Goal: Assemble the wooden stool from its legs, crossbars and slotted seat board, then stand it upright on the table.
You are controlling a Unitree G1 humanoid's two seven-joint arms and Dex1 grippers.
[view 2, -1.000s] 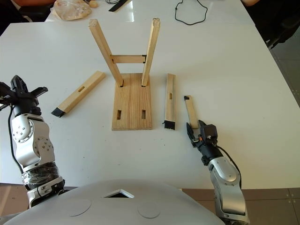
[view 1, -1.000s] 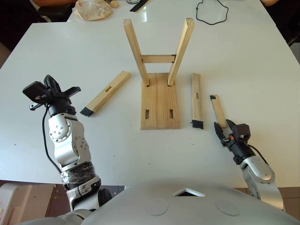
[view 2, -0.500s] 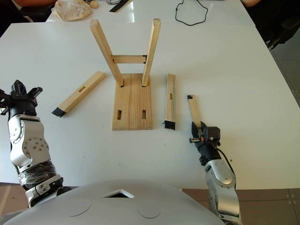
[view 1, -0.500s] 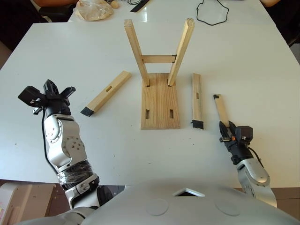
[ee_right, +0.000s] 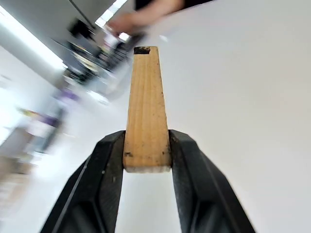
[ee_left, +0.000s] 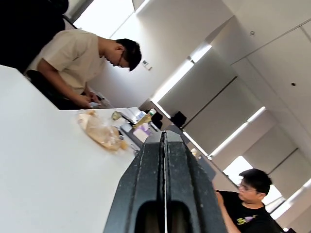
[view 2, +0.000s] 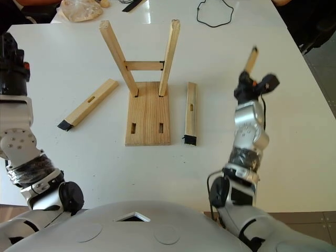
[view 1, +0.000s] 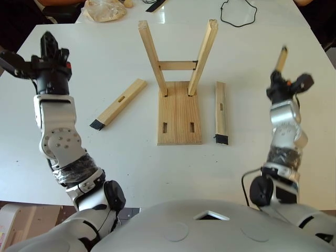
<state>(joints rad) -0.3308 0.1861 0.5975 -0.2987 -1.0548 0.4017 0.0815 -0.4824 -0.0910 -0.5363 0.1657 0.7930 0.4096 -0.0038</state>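
Lifted off the table [view 1: 121,163], pale black-tipped crossbar [ee_right: 145,92] stands clamped in right gripper [ee_right: 146,141]; left gripper [ee_left: 164,138] closed, empty.

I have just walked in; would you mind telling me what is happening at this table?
The robot is partway through building a wooden stool. The seat board lies flat on the table with two legs standing in its far slots, joined by a crossbar. Two more legs lie loose, one either side of it. The right gripper holds a second crossbar in the air on the right; the left gripper, shut and empty, is up on the left.
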